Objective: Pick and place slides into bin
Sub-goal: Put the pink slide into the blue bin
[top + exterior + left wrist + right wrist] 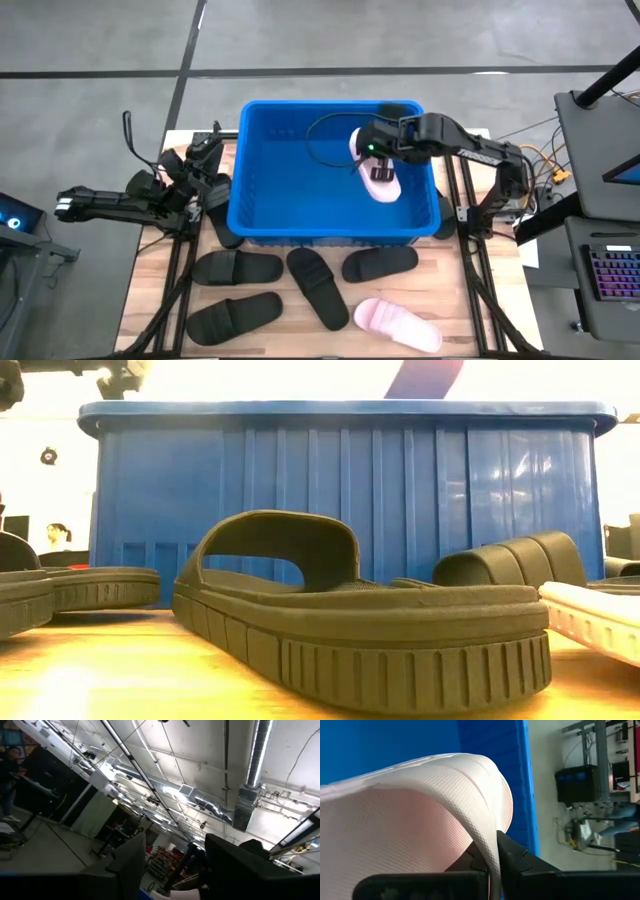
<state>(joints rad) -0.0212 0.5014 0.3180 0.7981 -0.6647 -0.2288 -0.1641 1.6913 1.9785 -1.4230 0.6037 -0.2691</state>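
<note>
Over the blue bin (262, 215), right pincer (372, 152) is clamped on a pink slide's (383, 184) strap; left pincer (172, 865) sits half-spread, empty.

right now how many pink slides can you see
2. One pink slide hangs over the bin, its strap pinched in the right gripper. The other pink slide lies on the table in front of the bin. More could be hidden.

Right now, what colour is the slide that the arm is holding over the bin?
Pale pink. The slide shows best in the right wrist view.
</note>
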